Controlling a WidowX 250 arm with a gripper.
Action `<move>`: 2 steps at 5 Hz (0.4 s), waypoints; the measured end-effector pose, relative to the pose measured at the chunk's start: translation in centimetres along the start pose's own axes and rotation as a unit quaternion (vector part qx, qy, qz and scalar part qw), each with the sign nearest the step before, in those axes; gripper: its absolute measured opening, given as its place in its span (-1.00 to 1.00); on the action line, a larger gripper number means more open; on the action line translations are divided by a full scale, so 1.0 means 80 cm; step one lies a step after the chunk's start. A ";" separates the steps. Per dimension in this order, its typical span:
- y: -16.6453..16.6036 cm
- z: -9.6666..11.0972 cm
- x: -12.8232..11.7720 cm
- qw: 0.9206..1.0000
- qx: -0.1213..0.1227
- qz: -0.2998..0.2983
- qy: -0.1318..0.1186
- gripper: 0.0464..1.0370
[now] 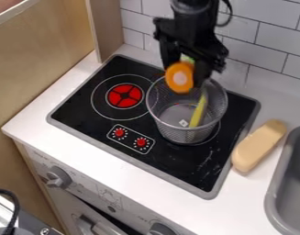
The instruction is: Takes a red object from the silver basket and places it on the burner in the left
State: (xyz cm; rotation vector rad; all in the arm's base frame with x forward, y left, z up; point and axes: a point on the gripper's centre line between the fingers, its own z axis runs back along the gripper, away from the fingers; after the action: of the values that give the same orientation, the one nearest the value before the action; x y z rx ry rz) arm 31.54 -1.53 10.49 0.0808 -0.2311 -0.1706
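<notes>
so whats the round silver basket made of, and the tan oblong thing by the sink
The round silver basket looks like softly shiny metal mesh, its grey wall finely holed. The tan oblong thing seems smooth, matt plastic or painted wood, evenly coloured without grain.

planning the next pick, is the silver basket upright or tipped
Upright: the silver basket stands on its base on the stovetop, open rim facing up, a yellow item inside.

The cooktop (171,170) is black with a gray border, and its left burner (124,96) glows red, ringed in white. The basket (184,133) is silver mesh, the tabletop (118,164) white.
</notes>
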 end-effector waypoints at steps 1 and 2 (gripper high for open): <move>0.031 0.000 0.001 0.998 0.006 -0.051 -0.020 0.35; 0.065 -0.011 -0.009 0.995 0.017 -0.094 -0.038 0.35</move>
State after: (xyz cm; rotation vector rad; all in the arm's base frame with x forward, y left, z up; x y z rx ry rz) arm 31.93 3.77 9.96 0.1308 -0.3019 -0.3574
